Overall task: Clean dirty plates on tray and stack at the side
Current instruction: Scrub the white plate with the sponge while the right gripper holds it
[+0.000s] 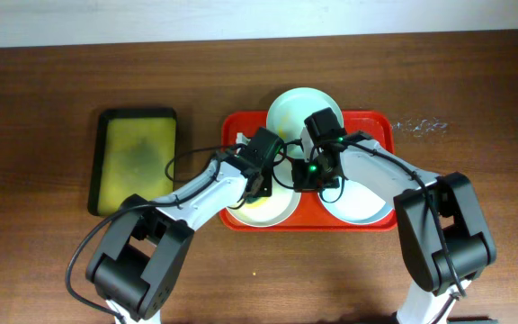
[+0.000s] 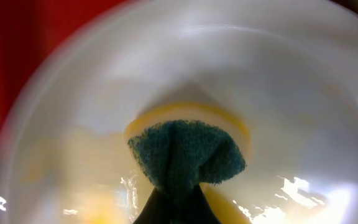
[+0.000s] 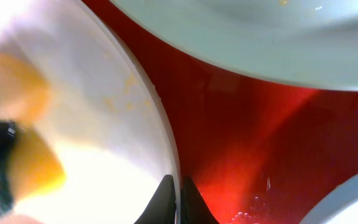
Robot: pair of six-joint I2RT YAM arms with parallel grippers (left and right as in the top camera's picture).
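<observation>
On the bright red rectangular plastic tray (image 1: 380, 121), lengthwise left-right beside a black-rimmed yellow-green tray (image 1: 136, 160), the left gripper (image 2: 176, 208) clamps a yellow-and-green sponge (image 2: 185, 155) against the round white plastic plate (image 2: 291, 93), whose rim the right gripper (image 3: 179, 199) pinches, with the mint green plate (image 1: 295, 106) and pale blue plate (image 1: 367, 205) close by.

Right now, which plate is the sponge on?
The white plate, at the tray's left end; the sponge sits in it. The mint plate and blue plate have none.

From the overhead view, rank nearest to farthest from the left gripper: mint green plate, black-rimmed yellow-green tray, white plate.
1. White round plastic plate, directly beneath the left gripper holding a green-yellow sponge.
2. Pale mint green round plastic plate, just behind.
3. Black-rimmed yellow-green rectangular tray, far left.
</observation>
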